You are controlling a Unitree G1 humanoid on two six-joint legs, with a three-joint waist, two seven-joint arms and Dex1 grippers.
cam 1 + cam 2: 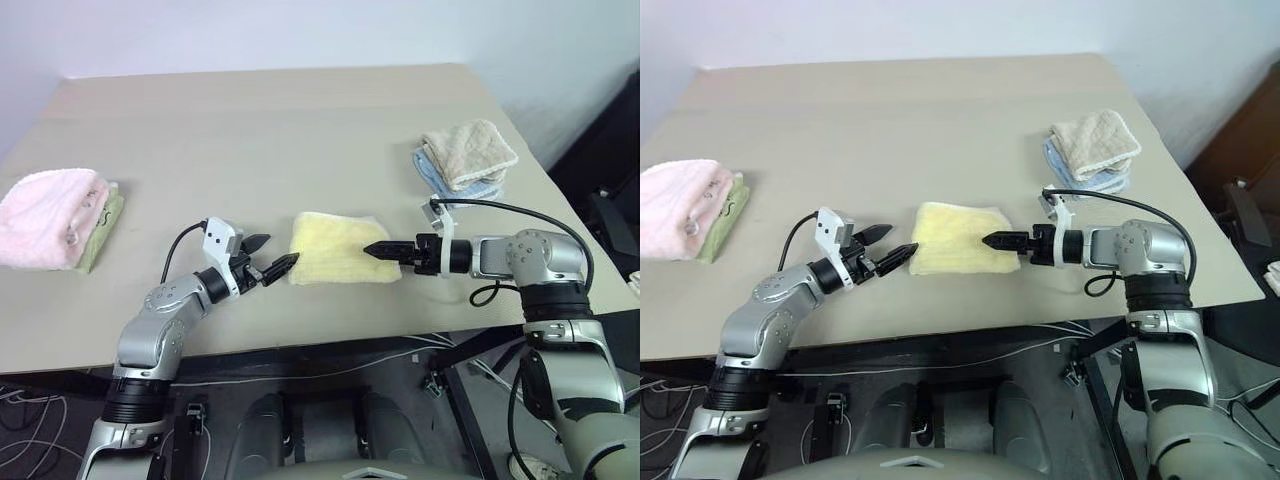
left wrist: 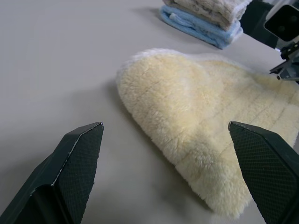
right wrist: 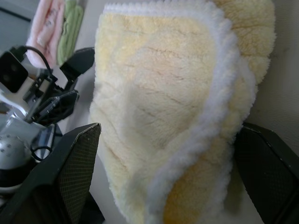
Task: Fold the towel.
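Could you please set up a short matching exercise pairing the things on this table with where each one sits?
Things:
1. yellow towel
2. pink towel
3. beige towel
4. left hand

Places:
A. on a blue cloth, at the table's right
B. at the table's left edge
C. open, just left of the yellow towel
D. folded, between both hands

Pairs: 1-D, 2-B, 3-A, 4-C

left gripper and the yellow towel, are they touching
Apart. In the left wrist view the left gripper has both fingers spread wide, and bare table shows between its left fingertip and the towel.
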